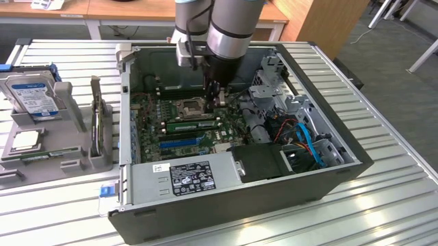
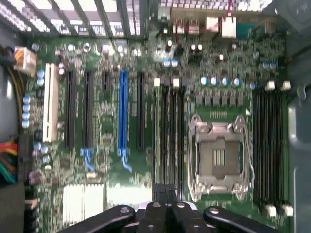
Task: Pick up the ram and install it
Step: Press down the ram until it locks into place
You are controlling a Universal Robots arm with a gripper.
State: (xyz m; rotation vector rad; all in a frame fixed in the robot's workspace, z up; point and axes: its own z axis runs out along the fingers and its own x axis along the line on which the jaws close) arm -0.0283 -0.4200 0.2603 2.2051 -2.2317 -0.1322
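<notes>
Fingers pressed shut, no grip visible, the gripper hangs just beside the processor socket; the ram appears seated along that socket's near edge, one end below the fingertips

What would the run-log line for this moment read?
gripper: shut, low inside the case | nearest: the ram, lying along the slots beside the CPU socket | seating: cannot tell
</notes>
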